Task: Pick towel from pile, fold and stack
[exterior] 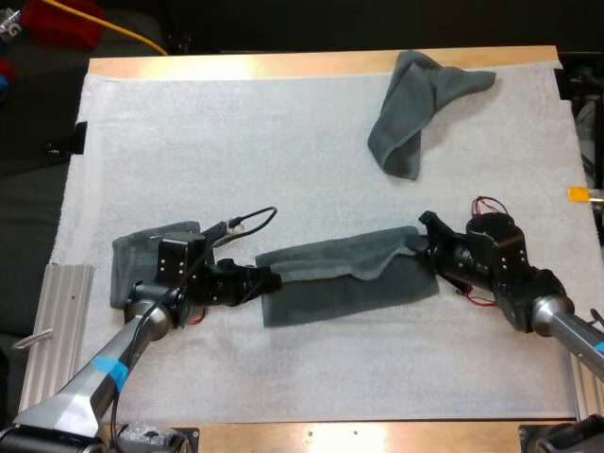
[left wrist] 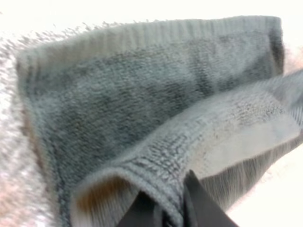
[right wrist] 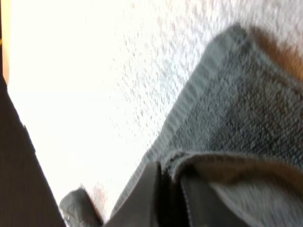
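High view: seemingly three towels [exterior: 415,104] — left claw [exterior: 273,277], right claw [exterior: 424,244] both pinch the middle towel [exterior: 349,281].

no readable text, labels or signs

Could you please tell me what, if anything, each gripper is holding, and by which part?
Both hold the middle towel: the left gripper pinches the hem at one short end, the right gripper the hem at the opposite end.

Three towels: a crumpled towel [exterior: 406,113], a stretched towel [exterior: 349,278], a folded towel [exterior: 127,269].
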You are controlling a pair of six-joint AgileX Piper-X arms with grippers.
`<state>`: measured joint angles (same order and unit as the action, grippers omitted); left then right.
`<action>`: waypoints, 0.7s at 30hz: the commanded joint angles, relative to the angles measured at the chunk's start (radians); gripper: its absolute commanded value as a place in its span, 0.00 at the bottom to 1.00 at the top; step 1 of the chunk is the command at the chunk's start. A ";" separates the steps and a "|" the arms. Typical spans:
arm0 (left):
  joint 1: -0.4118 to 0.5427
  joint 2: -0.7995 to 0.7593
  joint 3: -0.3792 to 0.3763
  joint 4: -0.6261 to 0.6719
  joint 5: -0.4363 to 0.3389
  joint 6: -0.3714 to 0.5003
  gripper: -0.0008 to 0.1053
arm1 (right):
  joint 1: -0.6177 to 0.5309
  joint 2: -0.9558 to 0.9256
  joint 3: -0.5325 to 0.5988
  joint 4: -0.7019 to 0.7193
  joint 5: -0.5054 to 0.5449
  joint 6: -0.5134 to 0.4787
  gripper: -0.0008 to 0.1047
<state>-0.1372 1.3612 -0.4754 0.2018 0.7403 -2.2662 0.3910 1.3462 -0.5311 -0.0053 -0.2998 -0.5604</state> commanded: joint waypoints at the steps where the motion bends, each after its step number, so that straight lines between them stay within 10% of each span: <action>1: 0.001 0.002 -0.007 -0.013 -0.025 0.012 0.01 | -0.004 -0.002 -0.005 -0.007 0.017 0.002 0.01; 10: 0.001 0.002 -0.007 -0.049 -0.029 0.024 0.02 | -0.004 -0.002 -0.003 -0.022 0.041 0.002 0.14; 13: 0.001 0.002 -0.007 -0.049 0.005 0.024 0.15 | -0.004 -0.002 -0.003 -0.042 0.041 -0.002 0.27; 19: 0.001 0.002 -0.017 -0.050 0.086 0.019 0.70 | -0.004 -0.002 -0.003 -0.213 0.004 -0.065 0.60; 21: 0.001 0.002 -0.030 -0.050 0.130 0.015 0.67 | -0.004 -0.002 -0.003 -0.285 -0.018 -0.101 0.63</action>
<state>-0.1372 1.3622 -0.4982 0.1680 0.8560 -2.2498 0.3910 1.3462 -0.5311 -0.2643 -0.3091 -0.6451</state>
